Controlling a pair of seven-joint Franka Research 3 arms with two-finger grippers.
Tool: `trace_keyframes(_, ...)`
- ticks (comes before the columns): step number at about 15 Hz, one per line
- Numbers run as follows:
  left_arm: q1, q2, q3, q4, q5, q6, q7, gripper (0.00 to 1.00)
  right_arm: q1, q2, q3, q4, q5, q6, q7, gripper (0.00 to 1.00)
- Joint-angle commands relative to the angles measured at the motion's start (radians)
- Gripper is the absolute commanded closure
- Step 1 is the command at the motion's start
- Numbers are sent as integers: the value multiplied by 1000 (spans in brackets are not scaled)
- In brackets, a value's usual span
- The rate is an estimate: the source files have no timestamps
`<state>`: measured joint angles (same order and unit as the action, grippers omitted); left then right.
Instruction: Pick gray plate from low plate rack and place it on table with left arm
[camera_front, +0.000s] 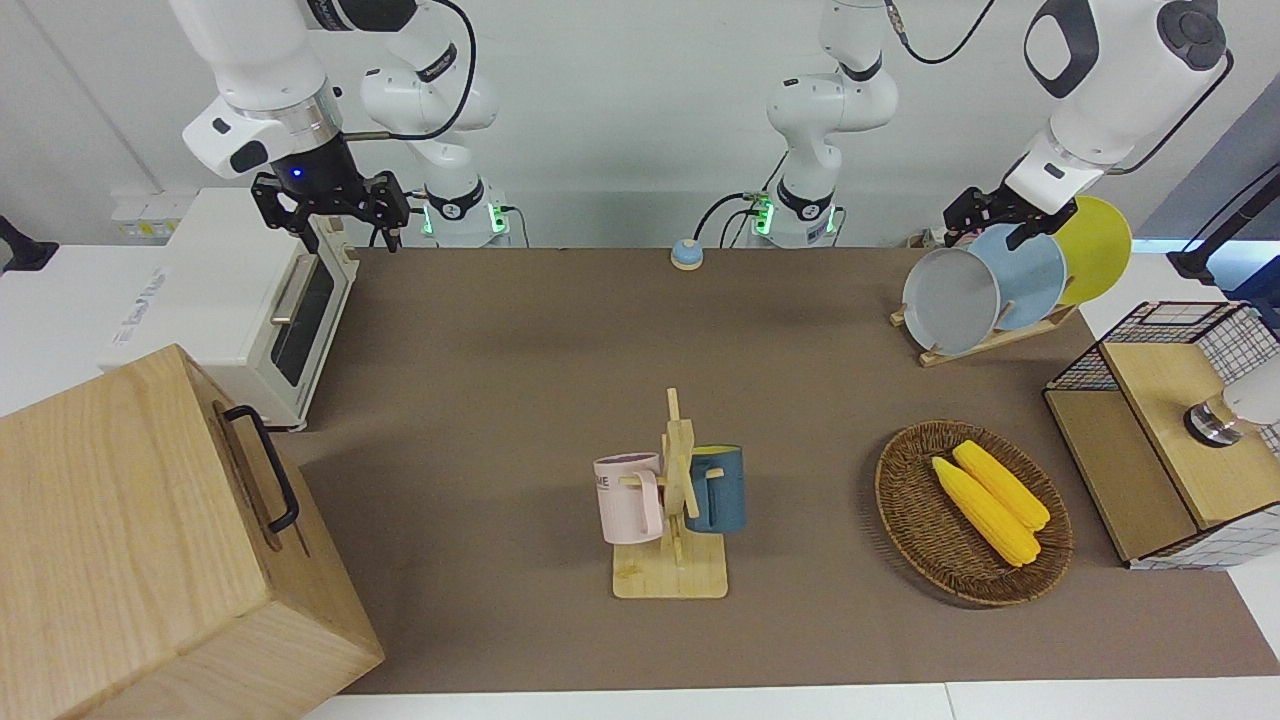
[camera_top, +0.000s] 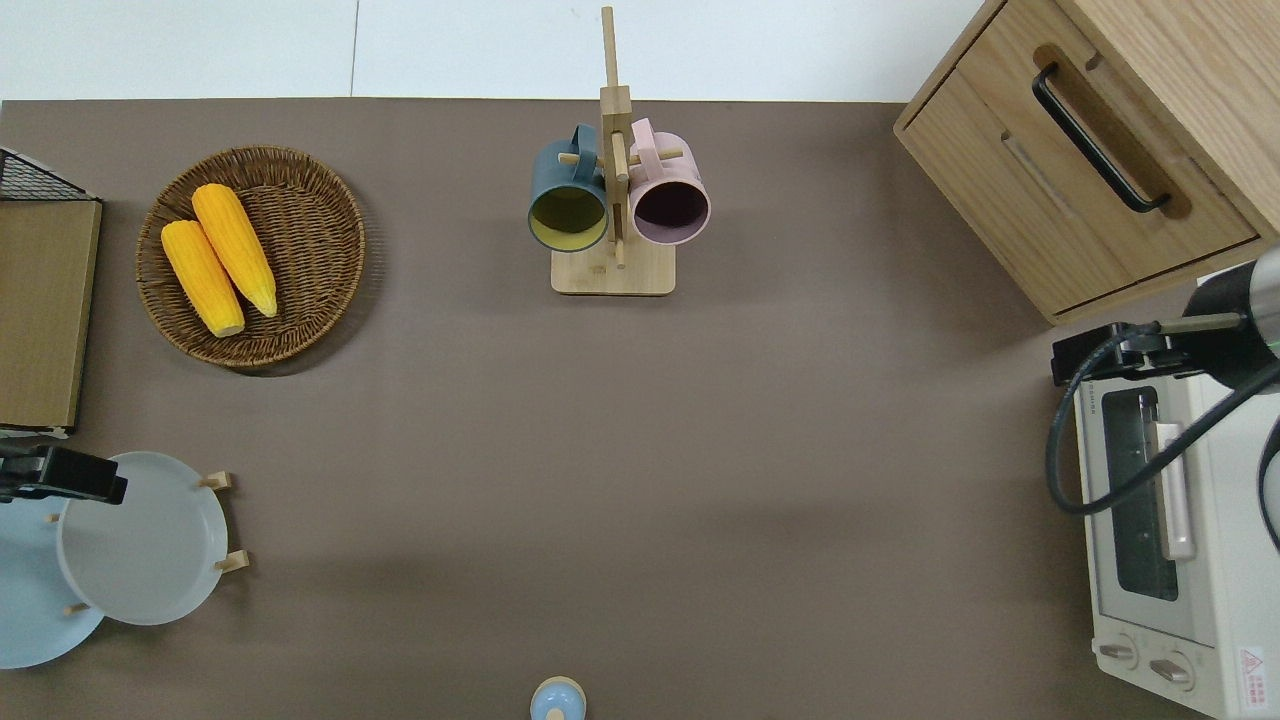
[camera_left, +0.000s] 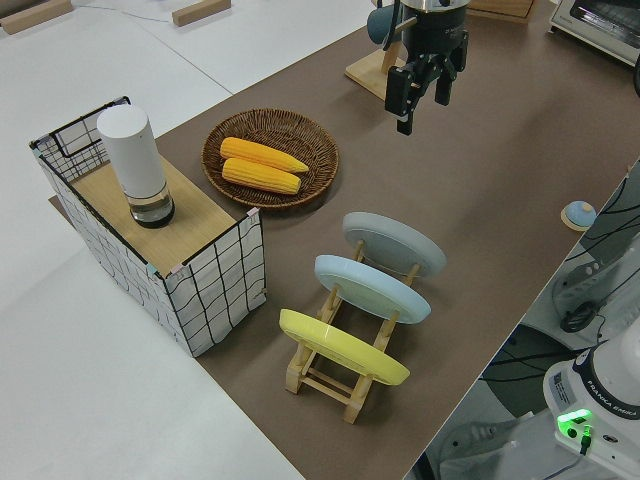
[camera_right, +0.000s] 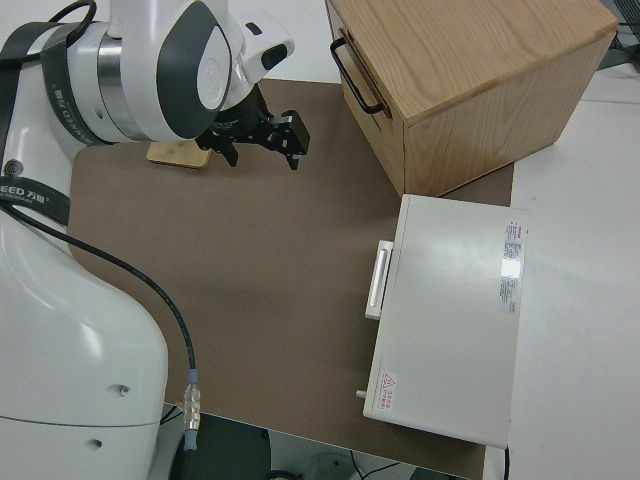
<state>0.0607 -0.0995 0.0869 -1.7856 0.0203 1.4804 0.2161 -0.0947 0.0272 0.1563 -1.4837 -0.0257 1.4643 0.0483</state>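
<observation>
The gray plate (camera_front: 950, 300) (camera_top: 145, 540) (camera_left: 393, 243) stands tilted in the low plate rack (camera_front: 985, 340) (camera_left: 330, 375), at the left arm's end of the table (camera_front: 520, 380). It sits in the slot toward the table's middle, beside a light blue plate (camera_front: 1030, 275) and a yellow plate (camera_front: 1095, 245). My left gripper (camera_front: 992, 225) (camera_top: 60, 475) (camera_left: 421, 110) hangs open in the air over the gray plate's upper rim, holding nothing. The right gripper (camera_front: 350, 235) (camera_right: 262, 150) is open and parked.
A wicker basket (camera_front: 900, 500) with two corn cobs lies farther from the robots than the rack. A wire crate (camera_front: 1170, 430) with a wooden lid stands at the table's end. A mug stand (camera_front: 672, 510), toaster oven (camera_front: 240, 310), wooden cabinet (camera_front: 150, 540) and small blue bell (camera_front: 686, 254) are also here.
</observation>
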Motion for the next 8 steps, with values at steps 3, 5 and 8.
trace_keyframes(3, 5, -29, 23, -87, 61, 64, 29, 5, 7, 0, -6, 6, 3, -1, 4, 17)
trace_keyframes(5, 14, -38, 31, -126, 61, 101, 31, 5, 7, 0, -6, 6, 3, -1, 4, 17)
trace_keyframes(8, 25, -74, 34, -224, 87, 193, 29, 5, 7, 2, -6, 6, 3, -1, 4, 17)
